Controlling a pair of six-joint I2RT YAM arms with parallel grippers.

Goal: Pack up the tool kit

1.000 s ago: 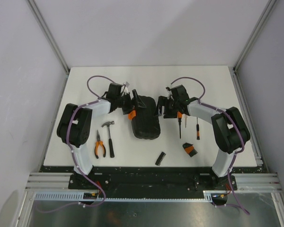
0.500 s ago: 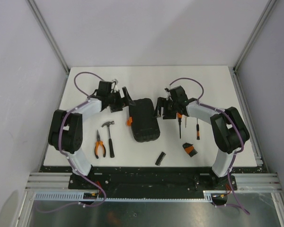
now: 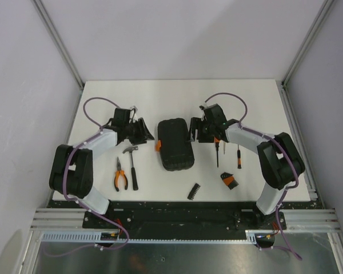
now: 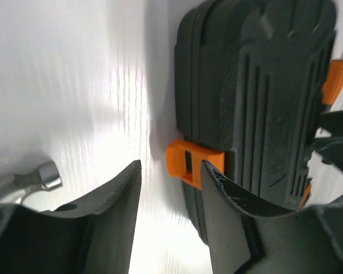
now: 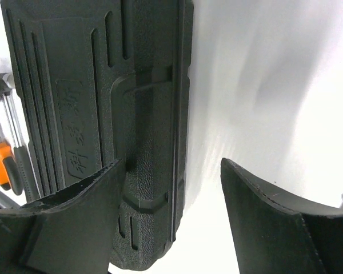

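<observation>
Where the left gripper stands: just left of the case, fingers apart with nothing between them; the latch shows just past the tips, and contact cannot be told.
Right gripper: fingers apart, astride the case's right edge, one over the lid and one over bare table; not clamped, as far as the wrist view shows.
Case: flat at mid-table between the two grippers, lid shut, orange latch on its left side.
Hammer: on the table left of the case, near the left gripper.
Pliers: just beside the hammer, on its left.
Long screwdriver: right of the case, its upper end under the right arm.
Short screwdriver: near the long one, further right.
Bit strip: toward the near edge, in front of the case.
Bit block: black and orange, right of the strip.
Done: nothing packed, by the look of it; every visible tool lies outside the shut case.
Left: probably all of it, namely release the latch, raise the lid, seat each tool in its slot, close up.
</observation>
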